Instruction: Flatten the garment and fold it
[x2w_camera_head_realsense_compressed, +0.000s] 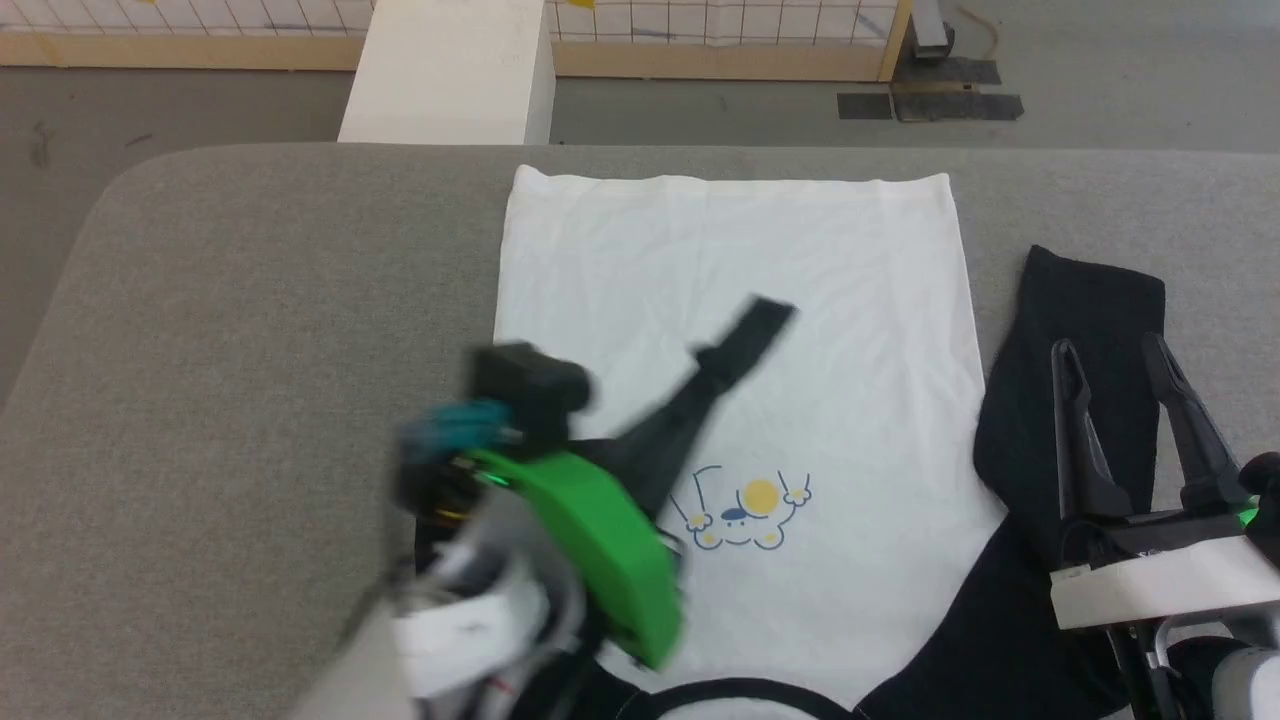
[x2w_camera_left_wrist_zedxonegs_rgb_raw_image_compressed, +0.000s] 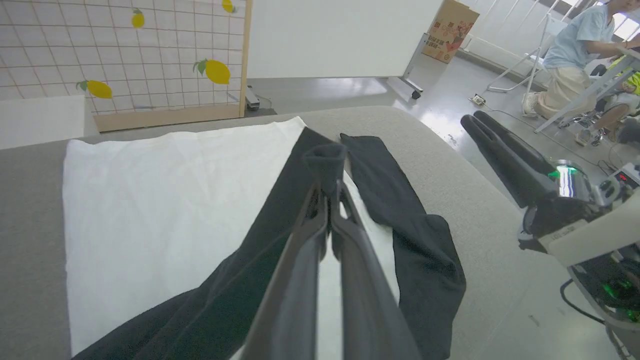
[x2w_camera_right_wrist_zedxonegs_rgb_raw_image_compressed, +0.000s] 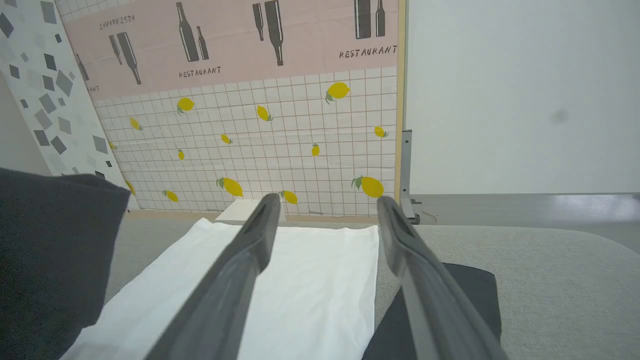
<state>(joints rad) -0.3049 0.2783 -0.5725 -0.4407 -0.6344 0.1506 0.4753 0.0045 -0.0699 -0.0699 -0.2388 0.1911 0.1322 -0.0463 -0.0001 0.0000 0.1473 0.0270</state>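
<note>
Firmly clamped, the left gripper (x2w_camera_left_wrist_zedxonegs_rgb_raw_image_compressed: 330, 197) has its two dark fingers pressed together on the cuff end of the left-side sleeve (x2w_camera_left_wrist_zedxonegs_rgb_raw_image_compressed: 280, 215), and a short stub of black cloth pokes out past the tips. From that grip the sleeve runs back toward the shoulder as a dark band, drawn slantwise over the white body of the garment (x2w_camera_head_realsense_compressed: 730, 260). In the head view this arm and its green housing are blurred.

The garment lies front up on the grey padded table (x2w_camera_head_realsense_compressed: 250, 300). Its straight hem is at the far side and its black collar band (x2w_camera_head_realsense_compressed: 730, 690) is at the near edge, closest to the robot. The white panel is spread fairly flat with only faint creases. A small yellow-and-blue cartoon print (x2w_camera_head_realsense_compressed: 745, 512) sits on the chest, just beside the held sleeve.

The right gripper (x2w_camera_head_realsense_compressed: 1107, 348) stands with its jaws spread wide and nothing between them. It is over the right-side sleeve (x2w_camera_head_realsense_compressed: 1090, 290), which lies out to the side on the table, bent and a little bunched. Whether the fingertips touch that cloth cannot be told.

Beyond the table stand a white block (x2w_camera_head_realsense_compressed: 450, 70) and a gridded wall panel printed with lemons (x2w_camera_right_wrist_zedxonegs_rgb_raw_image_compressed: 280, 145). In the left wrist view a person (x2w_camera_left_wrist_zedxonegs_rgb_raw_image_compressed: 575, 55) sits at a desk far off.
</note>
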